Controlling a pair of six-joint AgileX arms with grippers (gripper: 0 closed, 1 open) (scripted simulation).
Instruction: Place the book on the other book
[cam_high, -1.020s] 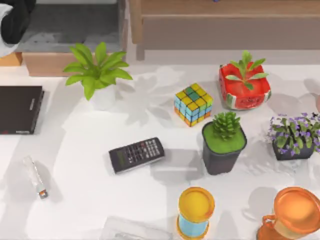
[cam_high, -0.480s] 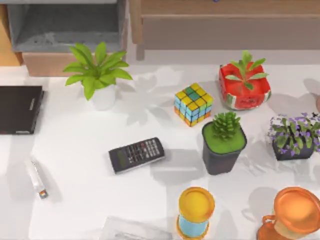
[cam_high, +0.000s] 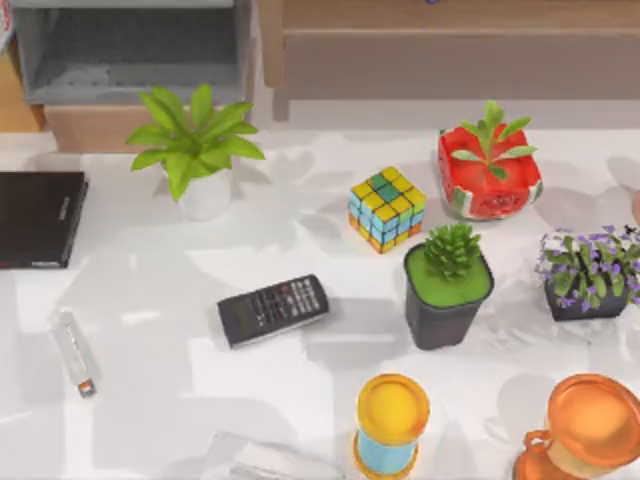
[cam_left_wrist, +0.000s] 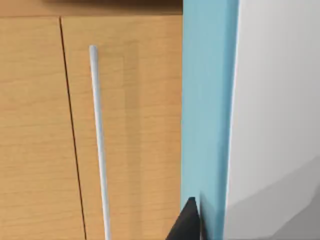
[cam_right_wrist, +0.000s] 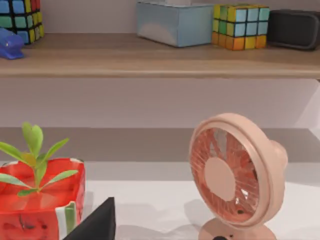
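My left gripper (cam_left_wrist: 200, 222), fingers clamped on the book (cam_left_wrist: 207, 100), has lifted clear of the desk (cam_high: 150, 330). Next I carry it to the other book (cam_high: 38, 218). Right arm parked.

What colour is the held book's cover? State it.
Teal-blue cover on the book, white page edges beside it; left wrist view shows it best.

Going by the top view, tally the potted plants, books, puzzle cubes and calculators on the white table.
Potted plants: 4
Black book: 1
Puzzle cube: 1
Calculator: 1
Total: 7
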